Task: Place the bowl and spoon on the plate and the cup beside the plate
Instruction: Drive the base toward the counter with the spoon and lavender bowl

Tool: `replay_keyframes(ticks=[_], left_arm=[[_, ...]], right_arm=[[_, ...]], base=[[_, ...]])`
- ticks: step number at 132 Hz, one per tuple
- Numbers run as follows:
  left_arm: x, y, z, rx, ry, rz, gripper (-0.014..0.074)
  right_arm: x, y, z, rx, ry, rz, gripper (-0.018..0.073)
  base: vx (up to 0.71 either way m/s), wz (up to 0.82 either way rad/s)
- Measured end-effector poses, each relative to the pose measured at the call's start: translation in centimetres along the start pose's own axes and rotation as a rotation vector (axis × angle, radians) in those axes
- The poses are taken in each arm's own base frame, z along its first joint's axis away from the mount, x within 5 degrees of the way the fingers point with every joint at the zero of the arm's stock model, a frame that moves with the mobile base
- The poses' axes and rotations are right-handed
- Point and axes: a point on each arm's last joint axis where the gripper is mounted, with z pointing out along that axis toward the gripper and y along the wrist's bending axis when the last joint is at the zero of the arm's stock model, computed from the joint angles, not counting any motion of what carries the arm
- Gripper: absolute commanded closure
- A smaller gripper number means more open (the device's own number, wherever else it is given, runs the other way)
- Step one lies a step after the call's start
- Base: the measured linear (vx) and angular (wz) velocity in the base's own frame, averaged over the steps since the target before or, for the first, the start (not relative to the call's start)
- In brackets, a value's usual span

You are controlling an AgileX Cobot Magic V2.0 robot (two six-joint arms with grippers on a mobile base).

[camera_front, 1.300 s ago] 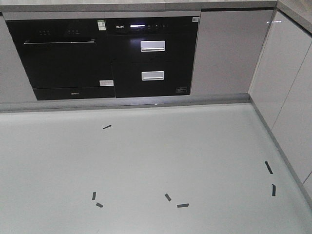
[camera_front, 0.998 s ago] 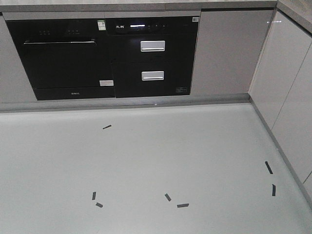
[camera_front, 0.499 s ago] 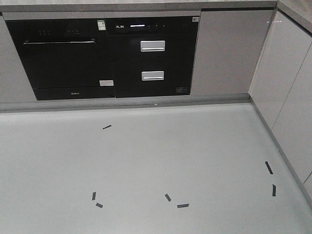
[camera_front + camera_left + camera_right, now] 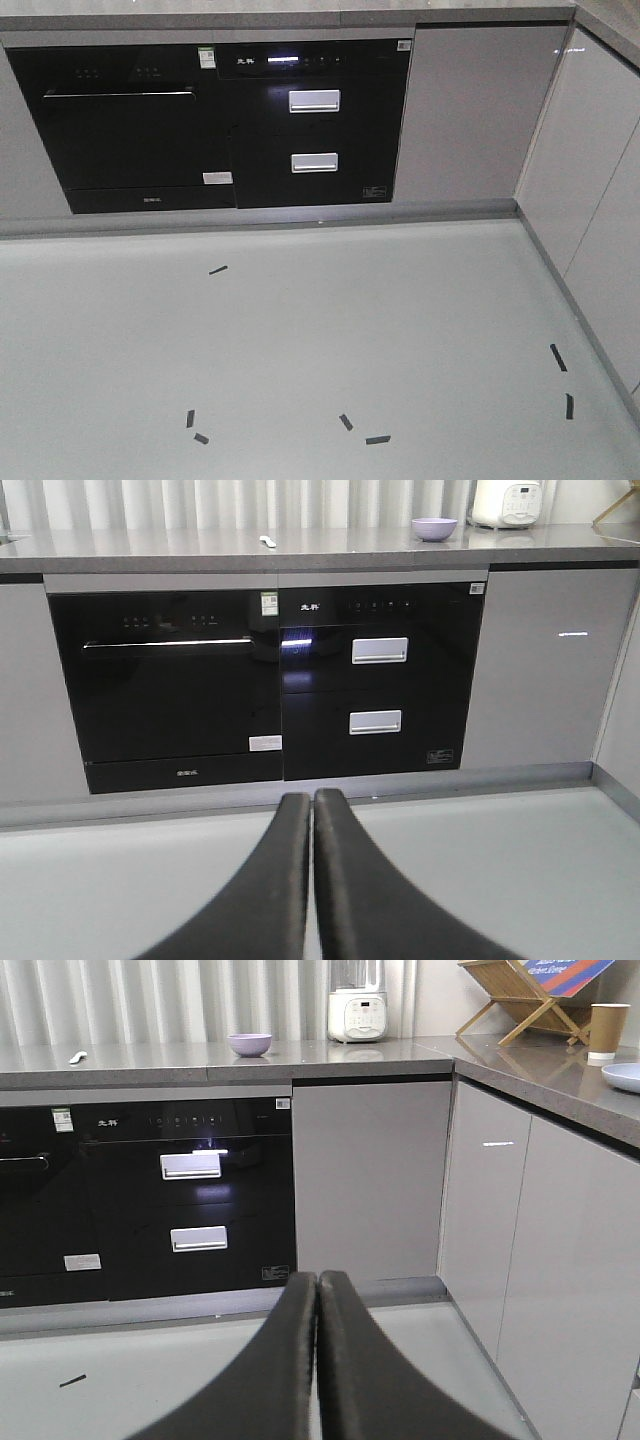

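Note:
The lavender bowl [image 4: 434, 528] [image 4: 249, 1044] sits on the grey counter above the black appliances. A small pale spoon [image 4: 267, 541] [image 4: 76, 1057] lies on the same counter, further left. On the right-hand counter stand the brown paper cup [image 4: 608, 1032] and, just in front of it, the pale blue plate [image 4: 622, 1076], cut by the frame edge. My left gripper [image 4: 312, 798] and right gripper [image 4: 317, 1278] are both shut with nothing held, high above the floor and far from every item. The front view shows none of these objects and neither gripper.
Black built-in oven [image 4: 125, 125] and drawer unit [image 4: 315, 120] face me across a grey floor [image 4: 320, 330] with black tape marks [image 4: 218, 270]. Grey cabinets [image 4: 520, 1260] wall the right side. A white appliance [image 4: 357, 1010] and a wooden rack [image 4: 525, 1000] stand on the counters.
The front view has shifted: the cabinets and floor tape marks sit slightly lower and nearer in the frame than one second ago.

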Motion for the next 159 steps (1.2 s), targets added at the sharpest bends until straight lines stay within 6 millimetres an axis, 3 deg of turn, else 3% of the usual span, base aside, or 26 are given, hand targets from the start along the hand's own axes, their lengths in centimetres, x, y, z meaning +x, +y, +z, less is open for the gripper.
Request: replay_keyframes(ticks=[159], left_arm=[[0.0,0.0,0.0,0.0,0.0,0.0,0.0603]], right_arm=[[0.0,0.0,0.0,0.0,0.0,0.0,0.0568]], base=[[0.17,0.0]])
